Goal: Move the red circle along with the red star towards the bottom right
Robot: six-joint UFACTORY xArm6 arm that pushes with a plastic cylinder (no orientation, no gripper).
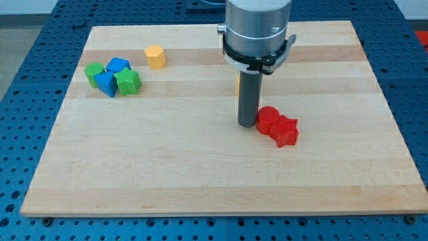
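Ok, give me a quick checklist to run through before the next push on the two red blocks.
1. My tip sits at the view's left of the red circle, right against it or nearly: ok.
2. Red circle and red star touch, so they can travel together: ok.
3. Star lies toward the view's bottom right of the circle, in line with the push: ok.
4. Board toward the bottom right has no blocks in the path: ok.
5. Yellow block behind the rod is mostly hidden; whether it is free of the rod: cannot tell.
6. Green and blue blocks and the yellow block sit far off at the view's top left: ok.
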